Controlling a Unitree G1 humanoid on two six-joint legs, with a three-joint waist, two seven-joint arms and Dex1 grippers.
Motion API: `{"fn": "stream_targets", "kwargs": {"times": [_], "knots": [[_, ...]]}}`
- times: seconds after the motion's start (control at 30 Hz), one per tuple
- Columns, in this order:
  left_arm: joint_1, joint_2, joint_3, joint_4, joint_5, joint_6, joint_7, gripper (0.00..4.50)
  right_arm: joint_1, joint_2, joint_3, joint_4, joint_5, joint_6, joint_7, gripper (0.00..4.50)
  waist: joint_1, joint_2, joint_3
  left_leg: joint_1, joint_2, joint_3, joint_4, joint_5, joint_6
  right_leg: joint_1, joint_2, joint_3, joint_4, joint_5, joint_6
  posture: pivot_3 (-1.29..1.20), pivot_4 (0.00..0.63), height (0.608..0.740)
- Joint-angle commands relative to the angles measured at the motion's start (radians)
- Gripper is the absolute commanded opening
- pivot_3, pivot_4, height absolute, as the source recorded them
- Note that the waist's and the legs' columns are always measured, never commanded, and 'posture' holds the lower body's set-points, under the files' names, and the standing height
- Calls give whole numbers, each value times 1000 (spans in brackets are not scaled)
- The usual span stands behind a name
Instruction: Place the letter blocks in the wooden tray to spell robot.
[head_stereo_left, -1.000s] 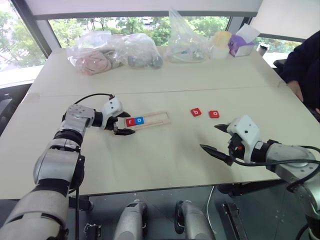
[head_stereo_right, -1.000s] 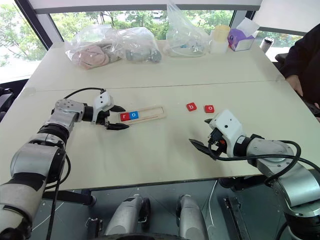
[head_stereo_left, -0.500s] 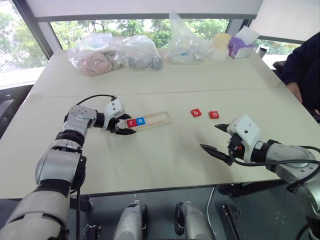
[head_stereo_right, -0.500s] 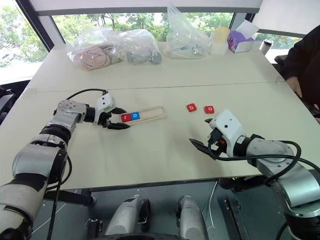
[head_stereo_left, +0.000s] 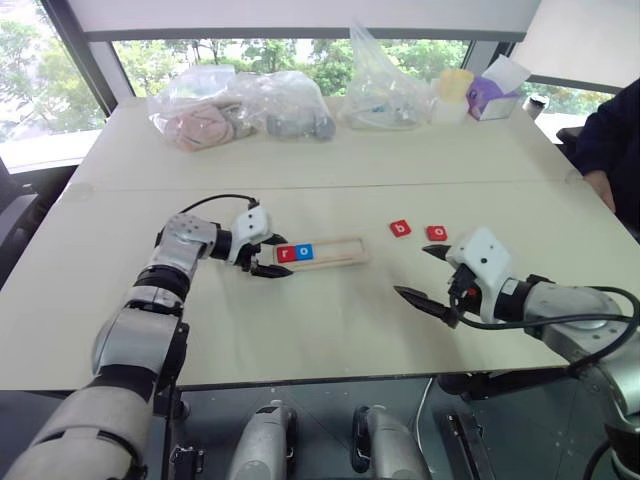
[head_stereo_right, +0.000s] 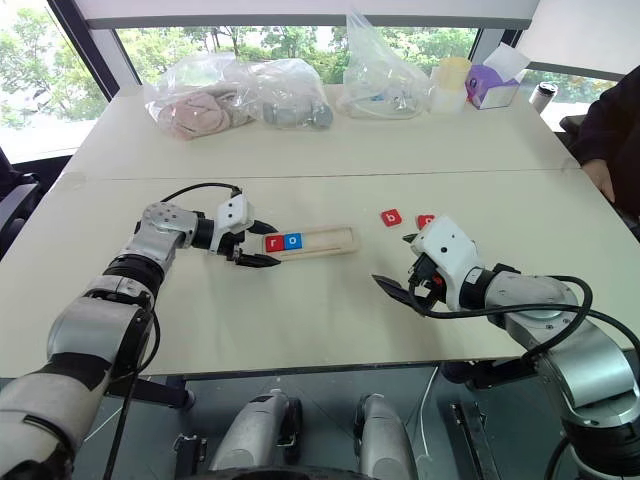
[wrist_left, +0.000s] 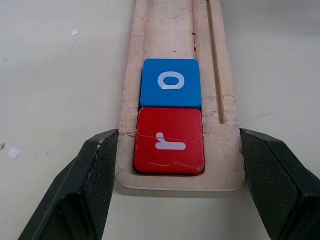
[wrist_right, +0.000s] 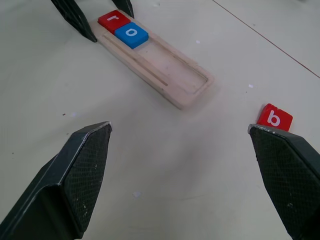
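With red r (head_stereo_left: 286, 253) and blue o (head_stereo_left: 305, 252) seated, the wooden tray (head_stereo_left: 340, 251) awaits b (head_stereo_left: 400, 228). Left wrist view: left gripper (wrist_left: 177, 165) clenched across the tray's end. Right wrist view: right gripper (wrist_right: 182, 150) released, empty; grasp b beside the tray next.

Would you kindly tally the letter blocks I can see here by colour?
Red: 3 (red r block in the wooden tray; red b block, red o block outside it)
Blue: 1 (blue o block in the tray)
Total: 4
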Motion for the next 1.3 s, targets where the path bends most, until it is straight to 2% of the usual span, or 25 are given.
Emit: {"fn": "stream_targets", "kwargs": {"times": [0.03,0.53,1.03,1.3], "knots": [[32,-49,-61,-50,30,19,-29,3132,-13,13,5,-10,-5,-25,-8,4500,0,0,0,0,0,0,0,0,0,0,0,0,0,0,0,0,150,725],[98,-69,-146,-369,53,190,5,3132,-3,57,46,2,-31,-54,-29,4500,-4,0,0,0,0,0,0,0,0,0,0,0,0,0,1,0,150,725],[261,-23,-206,-770,34,498,53,3132,1,74,67,15,-53,-74,-35,4500,-6,0,0,0,1,-1,-1,0,0,-1,1,0,0,-1,1,0,150,725],[315,-16,-217,-879,41,625,124,3132,-6,75,76,32,-63,-88,-33,4500,-5,0,0,0,1,-1,-1,0,0,-1,0,0,0,-2,2,0,150,725]]}}
